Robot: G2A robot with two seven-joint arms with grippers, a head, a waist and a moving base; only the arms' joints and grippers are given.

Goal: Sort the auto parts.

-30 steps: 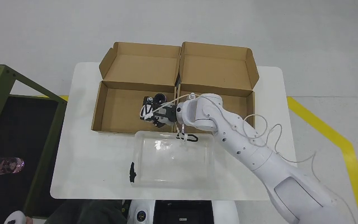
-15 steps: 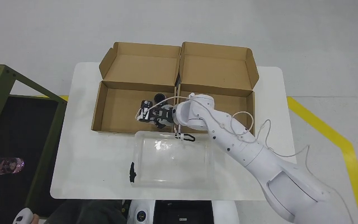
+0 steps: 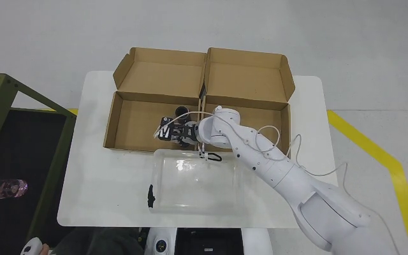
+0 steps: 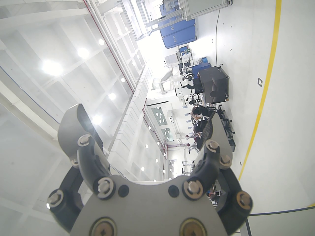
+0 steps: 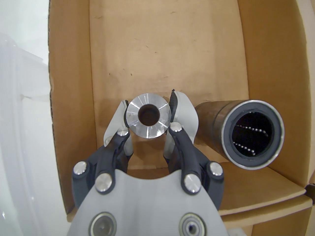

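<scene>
My right gripper (image 5: 149, 98) is inside the left cardboard box (image 5: 162, 37), shut on a short silver metal cylinder (image 5: 158, 126) with a bored centre, held just above the box floor. Right beside it lies a dark tubular bearing (image 5: 216, 119) with rows of small balls inside. From above, the right gripper (image 3: 169, 132) sits near the right end of the left box (image 3: 131, 124), with the bearing (image 3: 182, 111) just behind it. My left gripper (image 4: 145, 124) points up into the room, open with nothing between its fingers.
A second open cardboard box (image 3: 261, 121) stands to the right of the first. In front of both is a clear plastic tray (image 3: 197, 188) with a black part (image 3: 215, 156) at its back edge and another black part (image 3: 151, 196) at its left side.
The right arm has carried the silver cylinder a little further left into the left box, closer to the box floor.
</scene>
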